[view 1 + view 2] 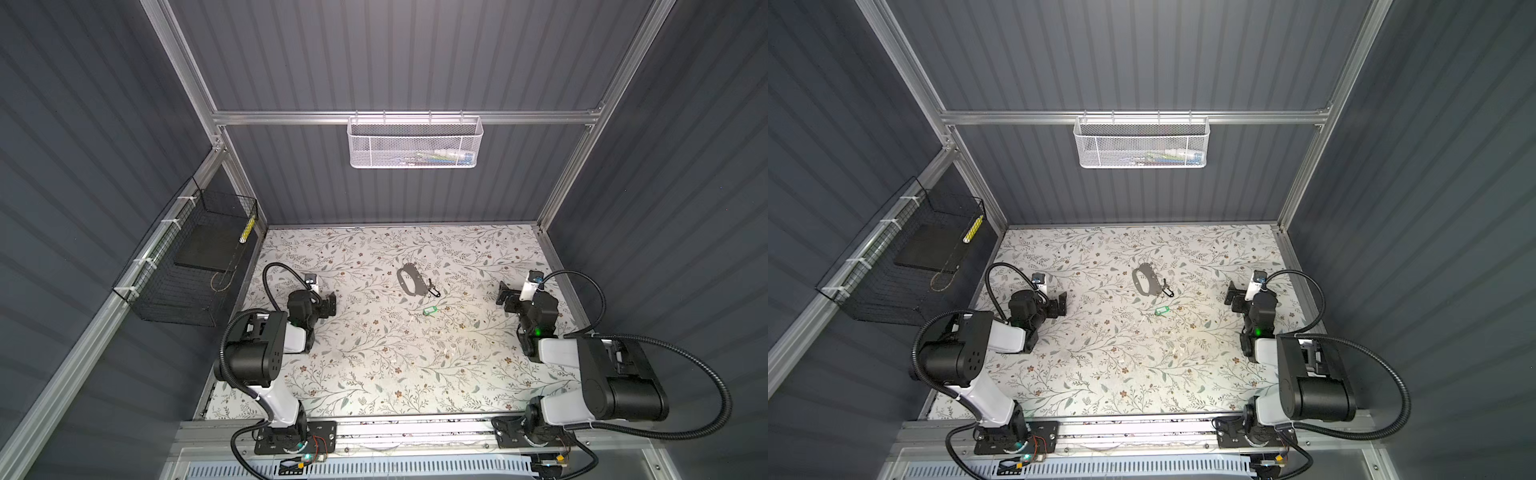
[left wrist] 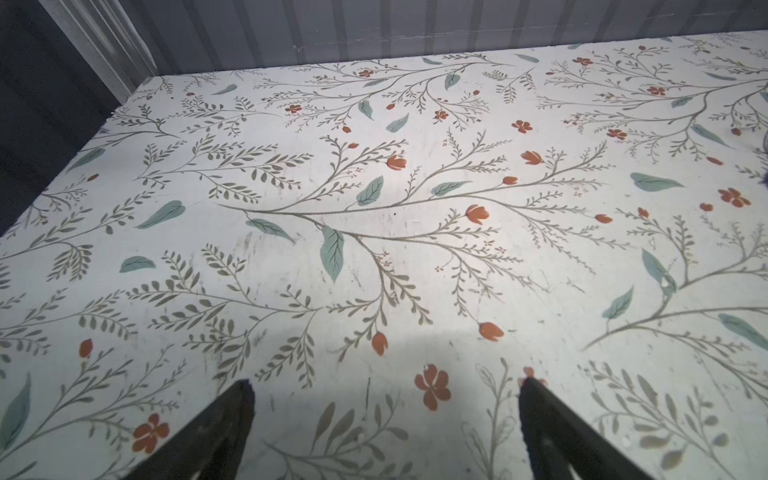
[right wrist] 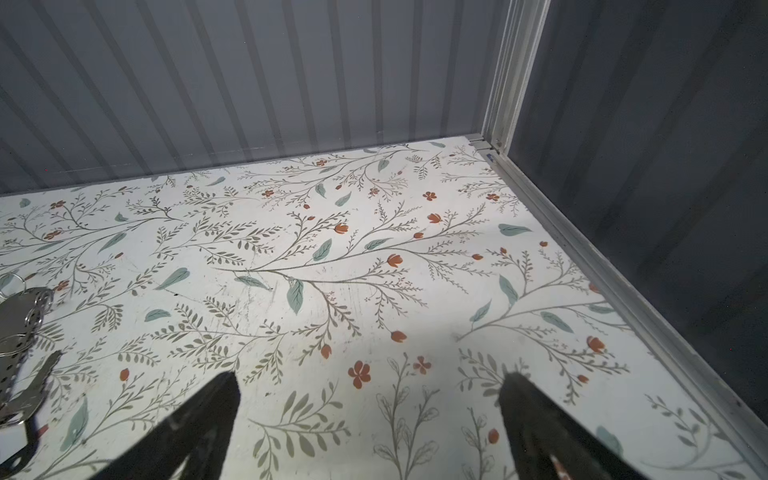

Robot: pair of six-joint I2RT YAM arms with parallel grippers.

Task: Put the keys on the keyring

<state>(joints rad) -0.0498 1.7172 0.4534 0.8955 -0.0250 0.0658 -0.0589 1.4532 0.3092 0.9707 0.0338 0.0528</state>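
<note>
Lying flat near the middle of the flowered surface (image 1: 374,365), the keyring (image 1: 428,311) shows in both top views as a small green tag, with its long axis running roughly from the left edge toward the right edge. Its thin metal ring is too small to make out.

The grey metal keys (image 1: 409,280) lie just beyond it toward the far edge, apart from the tag, with a small black piece (image 1: 433,289) touching their right side. The right wrist view catches the keys (image 3: 20,332) at its margin as perforated plates and rings. The left wrist view shows only bare surface.

The left gripper (image 1: 330,305) hangs low toward the left edge and the right gripper (image 1: 505,297) toward the right edge, each facing in toward the middle. The tag lies between them. Both stand with jaws spread wide and nothing between them, as the wrist views confirm for the left gripper (image 2: 384,384) and the right gripper (image 3: 370,380).

The right gripper looks somewhat nearer the tag, so it seems the likelier one to reach in. Coming from that side it would meet the tag end-on, so closing across the narrow width looks easier than spanning its length.
</note>
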